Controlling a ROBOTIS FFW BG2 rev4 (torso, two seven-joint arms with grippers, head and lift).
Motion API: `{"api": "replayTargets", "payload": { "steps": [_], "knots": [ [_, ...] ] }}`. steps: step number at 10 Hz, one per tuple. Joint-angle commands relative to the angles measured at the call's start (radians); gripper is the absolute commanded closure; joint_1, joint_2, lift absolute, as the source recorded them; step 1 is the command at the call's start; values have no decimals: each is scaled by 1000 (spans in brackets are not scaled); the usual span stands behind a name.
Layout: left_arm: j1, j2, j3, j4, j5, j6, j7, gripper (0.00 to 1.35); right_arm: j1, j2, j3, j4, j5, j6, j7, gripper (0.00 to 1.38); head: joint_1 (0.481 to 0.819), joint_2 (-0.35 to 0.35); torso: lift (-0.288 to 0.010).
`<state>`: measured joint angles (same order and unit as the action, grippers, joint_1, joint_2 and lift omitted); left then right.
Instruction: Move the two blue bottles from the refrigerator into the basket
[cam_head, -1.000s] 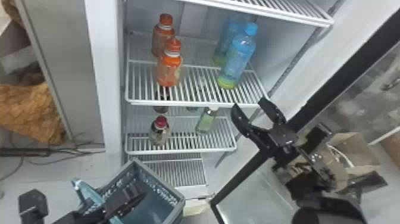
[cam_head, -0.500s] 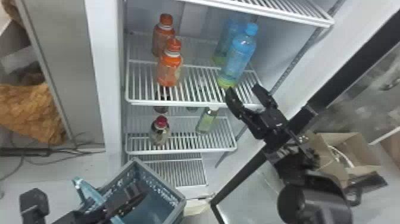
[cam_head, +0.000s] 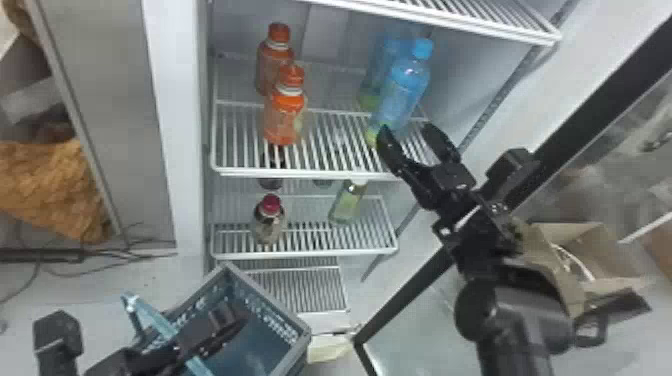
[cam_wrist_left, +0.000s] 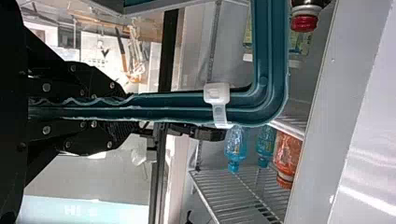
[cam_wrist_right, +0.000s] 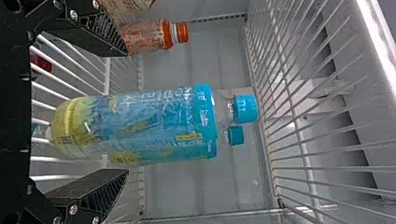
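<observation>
**Right tool spread at the near blue bottle; both blue bottles on the refrigerator shelf**

I find my right tool (cam_head: 407, 129) spread wide, with nothing in its hold. Its two fingers stand apart just beside the lower part of the near blue bottle (cam_head: 400, 95); in the right wrist view there is a visible gap between each finger and the bottle.

That bottle stands upright on the upper shelf (cam_head: 300, 174), toward the right side of the refrigerator (cam_head: 175, 100). The far blue bottle (cam_head: 381, 65) stands behind it, slightly to the left. Both have blue caps and a yellow-green band near the base.

My left tool (cam_head: 240, 320) is at the near left, over the basket (cam_head: 267, 298). The left wrist view shows it closed on the handle (cam_wrist_left: 173, 106), which carries a white clip (cam_wrist_left: 217, 95).

Other items noted: a near orange bottle (cam_head: 285, 120) and a far orange bottle (cam_head: 266, 62) on the left of the upper shelf; a red-capped bottle (cam_head: 270, 227) and a pale green bottle (cam_head: 346, 204) on the lower shelf (cam_head: 305, 255). A cardboard box (cam_head: 600, 240) sits to the right, outside the refrigerator.
</observation>
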<state>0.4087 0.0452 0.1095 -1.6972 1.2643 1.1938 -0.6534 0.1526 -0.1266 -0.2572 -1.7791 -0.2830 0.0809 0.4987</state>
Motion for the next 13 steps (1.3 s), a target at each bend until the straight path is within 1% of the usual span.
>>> {"api": "replayTargets", "payload": {
  "steps": [1,4,8,9,10,11,12,13],
  "knots": [
    [-4,1,-2,0,2,-3,0,1202,-52,-10,34,48,8,0,-5,159,695,-350,0],
    [-9,1,-2,0,2,-3,0,1202,-104,-11,52,75,58,0,-35,157,695,-350,0],
    [-16,2,-4,0,0,-3,0,1202,-126,-11,54,87,72,10,-63,162,695,-348,0],
    [-16,2,-4,0,2,-3,0,1202,-133,-13,52,92,72,15,-63,191,695,-349,0],
    [-16,2,-4,0,0,-3,0,1202,-135,-16,52,97,72,34,-63,363,695,-350,0],
    [-16,2,-4,0,0,-3,0,1202,-140,-18,48,97,70,69,-61,782,695,-350,0],
    [-16,2,-4,0,0,-3,0,1202,-140,-21,48,87,80,108,-61,989,695,-350,0],
    [-16,2,-4,0,2,-3,0,1202,-131,-21,36,48,107,179,-61,1145,695,-350,0]
  ]
}}
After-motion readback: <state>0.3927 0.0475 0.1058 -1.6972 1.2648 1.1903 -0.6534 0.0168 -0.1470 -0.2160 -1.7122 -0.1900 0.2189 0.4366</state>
